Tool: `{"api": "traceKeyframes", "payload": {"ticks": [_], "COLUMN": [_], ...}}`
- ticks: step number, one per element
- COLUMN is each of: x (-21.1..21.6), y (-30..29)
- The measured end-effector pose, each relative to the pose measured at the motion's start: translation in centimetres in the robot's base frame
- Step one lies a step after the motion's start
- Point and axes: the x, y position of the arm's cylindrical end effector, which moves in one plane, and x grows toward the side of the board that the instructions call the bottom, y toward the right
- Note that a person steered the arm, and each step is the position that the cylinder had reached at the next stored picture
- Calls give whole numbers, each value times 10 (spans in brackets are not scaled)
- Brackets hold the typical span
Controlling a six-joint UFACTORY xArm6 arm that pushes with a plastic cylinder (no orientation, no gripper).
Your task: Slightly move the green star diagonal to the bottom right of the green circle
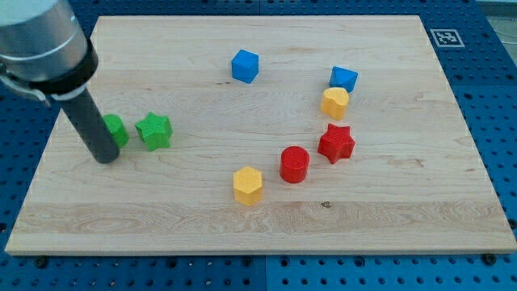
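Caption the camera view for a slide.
My tip rests left of the green circle, green star beside it.

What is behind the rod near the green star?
The green circle sits behind my rod; only its right part shows, the rest covered. My tip rests just left of it. The green star stands uncovered.

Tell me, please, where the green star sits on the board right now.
The green star sits at the view's left on the wooden board, just right of the green circle, which my tip partly hides.
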Motion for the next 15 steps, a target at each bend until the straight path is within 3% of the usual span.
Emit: {"api": "traceKeyframes", "payload": {"ticks": [5,8,10,11,14,15], "x": [-149,-132,-73,-76,-172,-141], "y": [-82,-55,-55,-54,-54,-53]}}
